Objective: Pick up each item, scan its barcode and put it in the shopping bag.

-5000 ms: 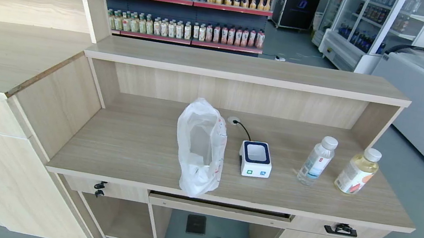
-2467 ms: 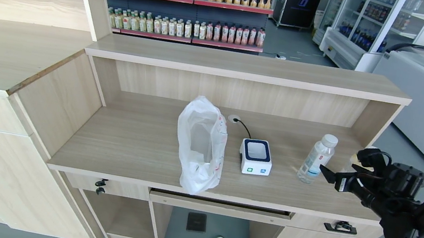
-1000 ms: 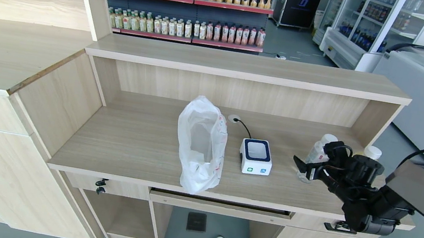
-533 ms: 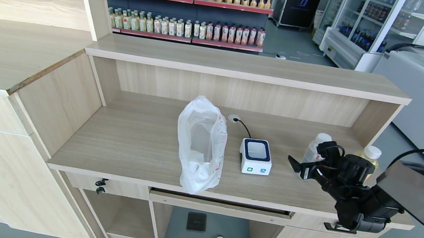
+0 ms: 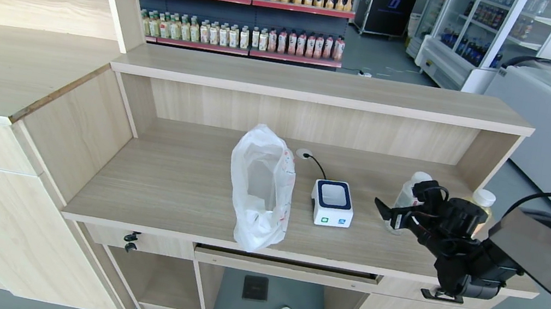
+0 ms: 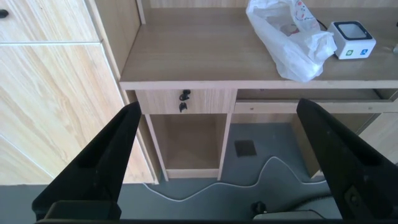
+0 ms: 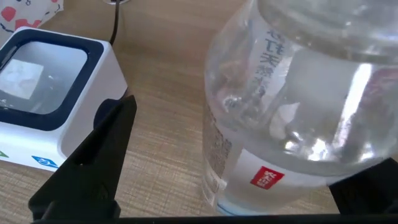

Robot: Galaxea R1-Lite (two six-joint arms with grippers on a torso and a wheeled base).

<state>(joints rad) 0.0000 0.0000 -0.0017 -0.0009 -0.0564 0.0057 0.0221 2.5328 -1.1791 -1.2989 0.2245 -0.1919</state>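
The right gripper (image 5: 392,213) has its fingers (image 7: 93,168) apart on either side of the clear water bottle (image 7: 292,118). The bottle stands upright on the desk (image 5: 181,189), to the right of the scanner (image 5: 332,203). Whether either finger touches the bottle I cannot tell. The shopping bag (image 5: 261,191) stands just left of the scanner. The left gripper (image 6: 219,107), fingers spread, is held high before the desk's front.

Right gripper (image 5: 393,213) advanced, now straddling water bottle (image 5: 406,196).
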